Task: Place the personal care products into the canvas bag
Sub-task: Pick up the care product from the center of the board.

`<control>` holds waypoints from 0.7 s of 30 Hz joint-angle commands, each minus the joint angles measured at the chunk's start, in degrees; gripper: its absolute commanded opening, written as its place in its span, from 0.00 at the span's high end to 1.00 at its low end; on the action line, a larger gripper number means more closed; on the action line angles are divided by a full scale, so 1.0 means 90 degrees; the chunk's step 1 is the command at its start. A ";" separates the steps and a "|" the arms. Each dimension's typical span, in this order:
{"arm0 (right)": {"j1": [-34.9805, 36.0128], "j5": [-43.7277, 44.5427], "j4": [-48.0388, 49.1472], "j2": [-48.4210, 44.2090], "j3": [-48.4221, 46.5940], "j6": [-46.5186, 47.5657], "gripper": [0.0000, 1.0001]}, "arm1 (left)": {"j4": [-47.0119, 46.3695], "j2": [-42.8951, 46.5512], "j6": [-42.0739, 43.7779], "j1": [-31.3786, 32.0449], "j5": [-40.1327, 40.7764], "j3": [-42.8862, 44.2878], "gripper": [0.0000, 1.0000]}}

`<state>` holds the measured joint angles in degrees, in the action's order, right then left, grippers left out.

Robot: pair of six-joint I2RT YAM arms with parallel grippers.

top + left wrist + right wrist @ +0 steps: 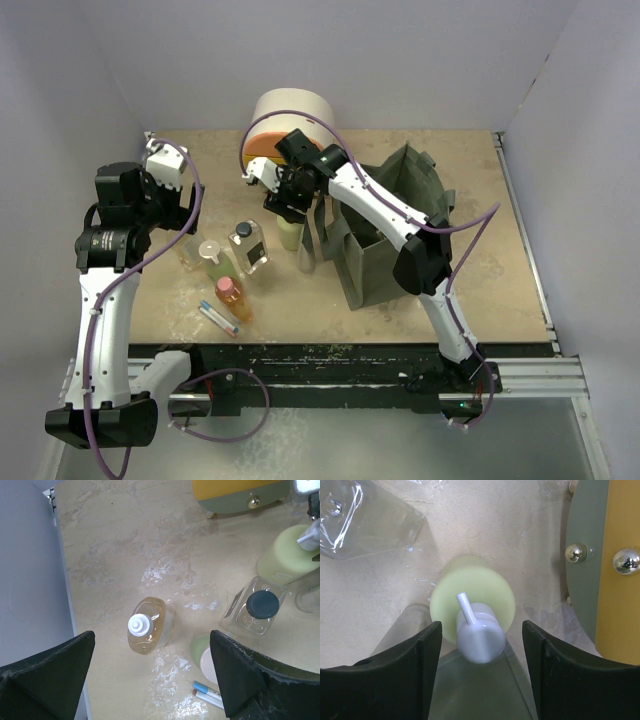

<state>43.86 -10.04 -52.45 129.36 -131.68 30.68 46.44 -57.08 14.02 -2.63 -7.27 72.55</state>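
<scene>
Right gripper (481, 630) fingers (415, 675) stand apart, straddling the pale green pump bottle (485, 587) — not touching it. Closing on the pump head alone may tilt it into the slim bottle (306, 258) at 5 o'clock — the canvas bag (385, 240) sits at 3 o'clock.

The canvas bag (385, 240) is sitting right of centre in the overhead view, the drawer unit (285, 115) standing behind it at upper middle. The pump bottle (290, 237) is standing in front of the drawer unit, just left of the bag, a slim bottle (306, 258) just beside it. A square bottle (249, 246), a capped bottle (216, 268), a short bottle (231, 297) and a tube (219, 318) are trailing off toward the lower left.
</scene>
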 commanded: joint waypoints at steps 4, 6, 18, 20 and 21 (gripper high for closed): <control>-0.0010 -0.0124 -0.0119 -0.0031 -0.0244 -0.0048 0.39 | -0.0149 0.0130 -0.0058 -0.0064 -0.0129 0.0218 0.01; -0.0008 -0.0124 -0.0094 -0.0032 -0.0225 -0.0053 0.40 | -0.0150 0.0145 -0.0073 -0.0057 -0.0130 0.0210 0.01; -0.0009 -0.0183 -0.0022 0.0011 -0.0204 -0.0072 0.45 | -0.0169 0.0187 -0.0028 -0.0050 -0.0156 0.0144 0.01; -0.0008 -0.0183 -0.0003 0.0012 -0.0185 -0.0072 0.46 | -0.0178 0.0200 -0.0029 -0.0055 -0.0159 0.0124 0.01; -0.0009 -0.0188 0.0004 0.0020 -0.0184 -0.0071 0.46 | -0.0179 0.0204 -0.0029 -0.0058 -0.0161 0.0115 0.01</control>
<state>43.86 -10.20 -52.84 129.49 -131.76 30.39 46.44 -56.47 14.04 -2.63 -7.70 72.55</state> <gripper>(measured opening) 0.549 0.992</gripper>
